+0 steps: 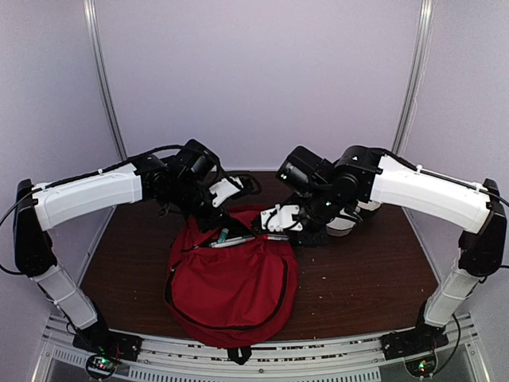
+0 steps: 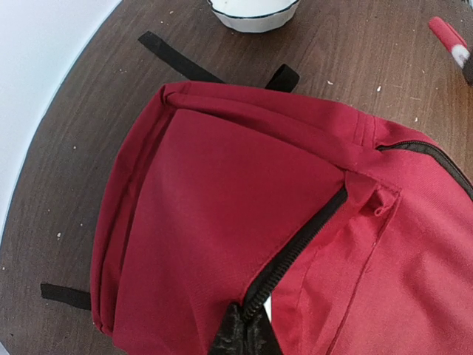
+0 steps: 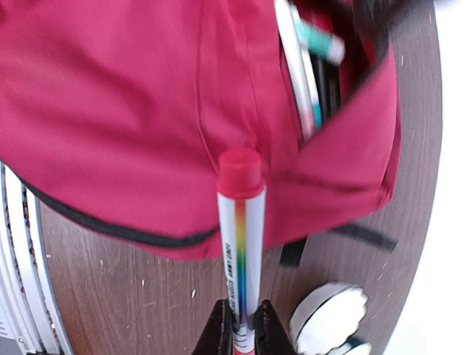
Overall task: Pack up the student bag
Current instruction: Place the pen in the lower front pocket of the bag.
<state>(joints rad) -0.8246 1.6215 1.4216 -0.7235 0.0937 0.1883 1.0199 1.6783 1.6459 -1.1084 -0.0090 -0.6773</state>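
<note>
The student bag (image 1: 231,290) is red woven cloth, matt and softly creased. Its zipper (image 2: 295,251) is black, toothed, with a dull sheen, and its straps (image 2: 177,59) are flat black webbing. The table (image 1: 358,270) shows dark brown wood grain, matt, flecked with pale specks. A pen (image 3: 242,222) has a smooth white plastic barrel with a glossy rainbow stripe and a red plastic cap. The bowl (image 2: 251,15) is glossy white with a dark rim. The right tool (image 3: 242,319) is matt black.

The right gripper (image 3: 242,319) clamps a red-capped marker (image 3: 242,237) over the student bag (image 3: 126,111).
</note>
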